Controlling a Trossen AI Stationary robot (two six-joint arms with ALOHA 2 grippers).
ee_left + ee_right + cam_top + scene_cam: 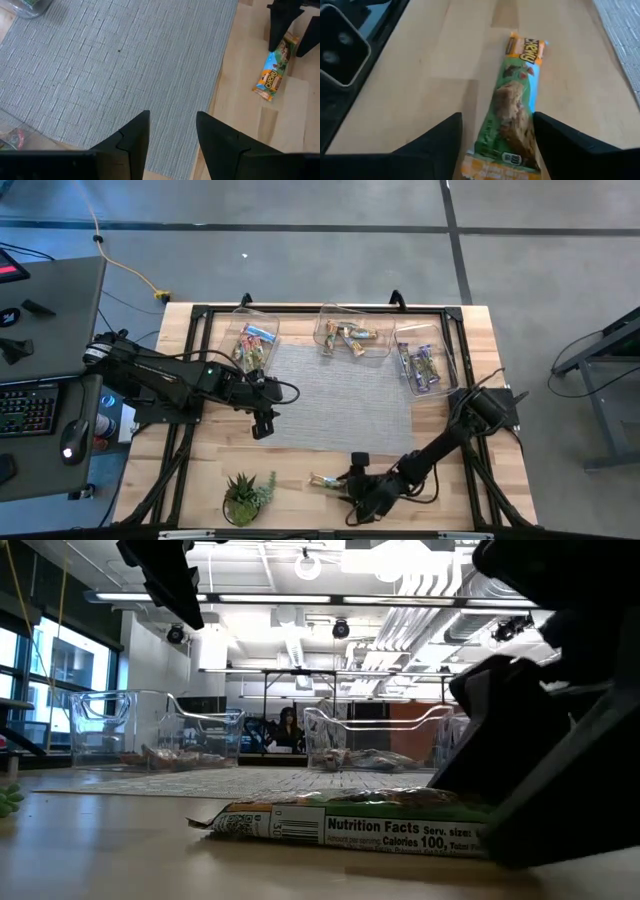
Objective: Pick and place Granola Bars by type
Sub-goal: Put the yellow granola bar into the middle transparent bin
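From overhead, three clear tubs (352,332) along the table's far edge each hold granola bars (255,345); one green-orange bar (325,481) lies alone on the bare wood near the front edge, beside a potted plant (243,496); the low view alone shows the bar's nutrition panel (400,831), and a person seated in the room beyond; the right wrist view shows the right gripper (495,131) with fingers spread wide, straddling the near end of that bar, one finger against the wrapper's edge, not yet pinching; the left gripper (172,131) hangs over the grey mat (340,395), fingers parted and holding nothing.
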